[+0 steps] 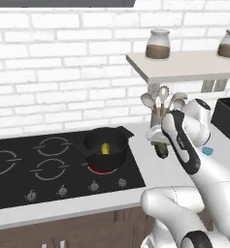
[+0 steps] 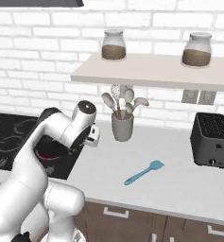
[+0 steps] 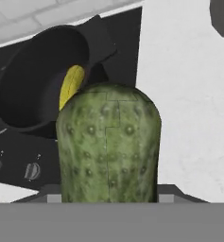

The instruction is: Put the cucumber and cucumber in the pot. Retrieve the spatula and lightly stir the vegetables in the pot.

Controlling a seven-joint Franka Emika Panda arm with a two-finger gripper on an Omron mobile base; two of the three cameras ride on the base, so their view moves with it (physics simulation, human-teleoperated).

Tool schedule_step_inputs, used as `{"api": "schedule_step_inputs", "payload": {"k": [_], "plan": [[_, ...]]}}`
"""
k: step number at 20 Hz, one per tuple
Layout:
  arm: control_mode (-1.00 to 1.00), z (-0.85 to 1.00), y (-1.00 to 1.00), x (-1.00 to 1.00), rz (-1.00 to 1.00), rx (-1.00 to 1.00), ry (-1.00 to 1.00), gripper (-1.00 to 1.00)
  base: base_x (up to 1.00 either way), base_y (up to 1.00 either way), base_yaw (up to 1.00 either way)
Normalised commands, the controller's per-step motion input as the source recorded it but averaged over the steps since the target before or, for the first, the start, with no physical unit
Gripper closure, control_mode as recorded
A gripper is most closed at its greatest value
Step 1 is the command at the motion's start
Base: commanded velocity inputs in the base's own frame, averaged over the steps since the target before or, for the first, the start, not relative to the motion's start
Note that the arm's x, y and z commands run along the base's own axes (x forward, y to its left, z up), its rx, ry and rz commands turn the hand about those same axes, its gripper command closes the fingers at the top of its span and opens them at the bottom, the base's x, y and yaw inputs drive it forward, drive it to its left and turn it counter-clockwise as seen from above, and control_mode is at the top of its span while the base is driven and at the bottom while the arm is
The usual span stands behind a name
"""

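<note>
Dark green cucumber (image 3: pixel 108 146) is being held in the claw (image 1: pixel 161 147) above the bench (image 2: pixel 179 184), beside the stove (image 1: pixel 19 169).

The yellow-green piece (image 1: pixel 105 148) is lying in the pot (image 1: pixel 106 145); the utensil cup (image 2: pixel 122 126) is standing just behind the arm, the spatula (image 2: pixel 144 172) lying well apart, near the toaster (image 2: pixel 212 139).

Rendered kitchen: black hob (image 1: pixel 19 167), white brick wall (image 1: pixel 58 63), toaster (image 2: pixel 212 139), shelf jars (image 2: pixel 114 45).

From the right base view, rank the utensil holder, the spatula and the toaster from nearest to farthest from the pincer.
1. Utensil holder, just right of the pincer, by the wall.
2. Spatula, further right, on the counter's front part.
3. Toaster, far right.
</note>
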Motion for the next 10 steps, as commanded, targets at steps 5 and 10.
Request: {"api": "schedule_step_inputs", "payload": {"k": [5,10], "plan": [[-1.0,0.63,0.65,0.02,-0.24,-0.01,0.14,1.0,0.0,0.0,0.0],[-1.0,0.23,0.53,0.36,-0.16,0.0,0.18,1.0,0.0,0.0,0.0]]}}
